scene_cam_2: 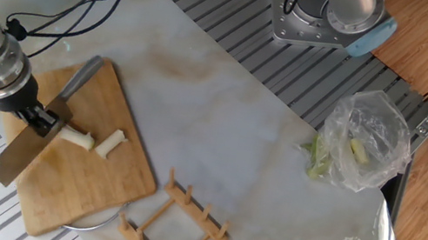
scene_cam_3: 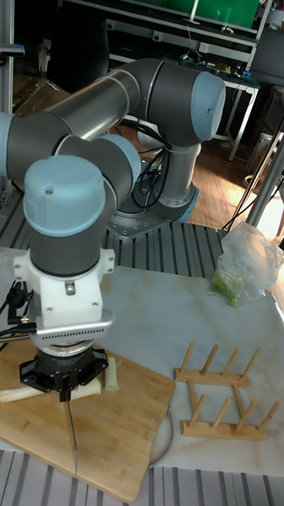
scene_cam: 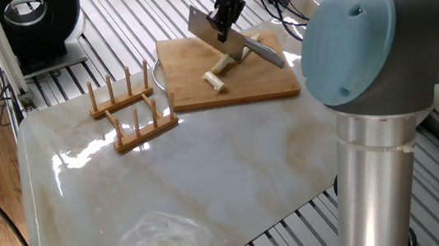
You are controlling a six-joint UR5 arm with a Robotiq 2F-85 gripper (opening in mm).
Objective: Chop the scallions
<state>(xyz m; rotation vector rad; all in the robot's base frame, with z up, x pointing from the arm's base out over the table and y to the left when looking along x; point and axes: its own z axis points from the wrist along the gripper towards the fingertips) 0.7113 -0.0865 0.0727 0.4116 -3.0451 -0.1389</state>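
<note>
Your gripper is clamped on the cleaver, blade edge down above the bamboo cutting board, lined up for a downward chop. The scallions lie on the board as two pale pieces, one just beside the blade.

Obstacles: gripper with cleaver over bamboo cutting board; 2 scallions pieces beside the blade; wooden rack near the board; plastic bag well apart. Free room: bare marble slab between rack and bag.
</note>
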